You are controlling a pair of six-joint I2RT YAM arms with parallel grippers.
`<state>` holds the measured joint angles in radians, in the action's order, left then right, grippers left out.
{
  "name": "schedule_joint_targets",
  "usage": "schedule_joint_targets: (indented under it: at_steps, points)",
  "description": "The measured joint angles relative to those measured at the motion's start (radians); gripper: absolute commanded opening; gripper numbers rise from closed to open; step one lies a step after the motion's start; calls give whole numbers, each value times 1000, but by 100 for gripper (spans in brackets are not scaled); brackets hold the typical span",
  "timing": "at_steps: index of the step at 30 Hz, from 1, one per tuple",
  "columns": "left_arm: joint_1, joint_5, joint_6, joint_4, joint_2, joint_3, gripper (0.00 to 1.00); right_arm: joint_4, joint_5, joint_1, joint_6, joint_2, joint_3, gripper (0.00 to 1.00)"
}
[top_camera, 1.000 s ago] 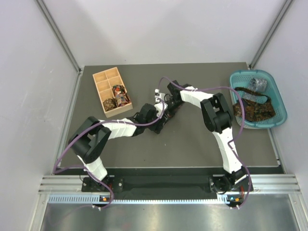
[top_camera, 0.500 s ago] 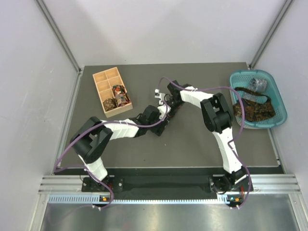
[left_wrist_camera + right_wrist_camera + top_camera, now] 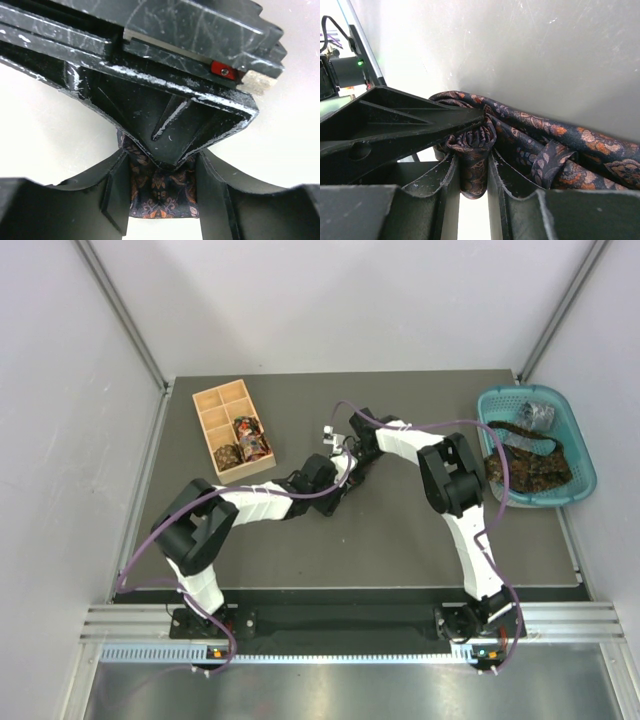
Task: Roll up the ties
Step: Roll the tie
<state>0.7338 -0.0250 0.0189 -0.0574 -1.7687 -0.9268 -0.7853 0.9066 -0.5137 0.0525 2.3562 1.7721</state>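
A dark paisley tie (image 3: 555, 135) lies bunched on the table, with its rolled end (image 3: 472, 140) pinched between the fingers of my right gripper (image 3: 472, 160), which is shut on it. In the top view the two grippers meet mid-table, the right gripper (image 3: 345, 462) just above the left gripper (image 3: 328, 483), and they hide most of this tie. In the left wrist view the same tie (image 3: 162, 195) fills the gap of my left gripper (image 3: 161, 165), and its fabric touches both fingers (image 3: 117, 190) under the right gripper's body.
A teal basket (image 3: 582, 445) at the right holds more ties (image 3: 530, 465) and a grey coil (image 3: 535, 415). A wooden compartment box (image 3: 215, 405) at the back left holds three rolled ties (image 3: 250, 435).
My left gripper has barely moved, but its jaws have narrowed onto the tie. The right gripper has held still.
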Motion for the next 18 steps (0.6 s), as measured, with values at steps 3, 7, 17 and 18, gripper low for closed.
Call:
schedule_joint_targets:
  at_steps: [3, 7, 17, 18]
  points:
    - [0, 0, -1, 10, -2, -5, 47, 8, 1, 1, -5, -3, -6, 27]
    - [0, 0, -2, 14, -2, -6, 43, 29, 3, 2, -17, -14, -25, 30]
    - [4, 0, 0, 24, -3, -11, 40, 114, 12, 6, -66, -58, -97, 40]
    - [5, 1, 2, 28, -6, -16, 39, 132, 12, 8, -76, -65, -110, 40]
